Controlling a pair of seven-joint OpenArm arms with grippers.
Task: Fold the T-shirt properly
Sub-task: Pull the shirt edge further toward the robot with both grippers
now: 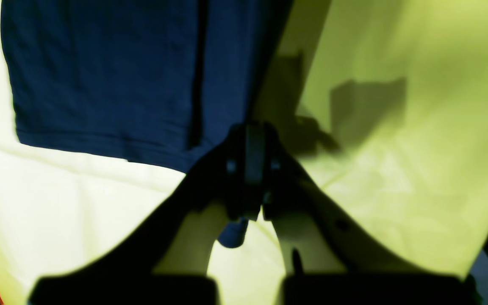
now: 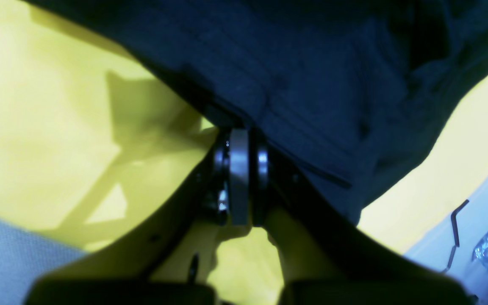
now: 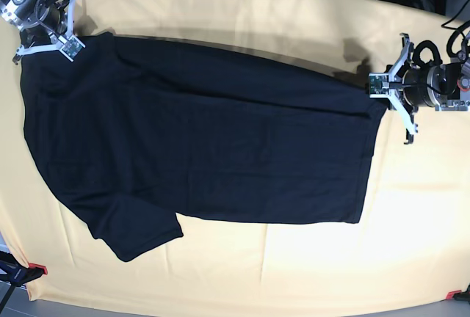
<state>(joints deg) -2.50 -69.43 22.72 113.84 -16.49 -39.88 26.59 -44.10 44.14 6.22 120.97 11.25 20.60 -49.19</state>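
Held up by its far edge over the yellow tablecloth [image 3: 294, 273] on the bench, the T-shirt [image 3: 205, 148] has its far long side already turned in over the body, judging by the straight upper edge and the single sleeve showing at its near corner. Each end effector is pinched tight on that far edge: the left end effector [image 1: 250, 140] on the hem corner, the right end effector [image 2: 239, 140] at the shoulder end. My judgement is that one lengthwise fold is under way; the near sleeve side and the crosswise folds remain.
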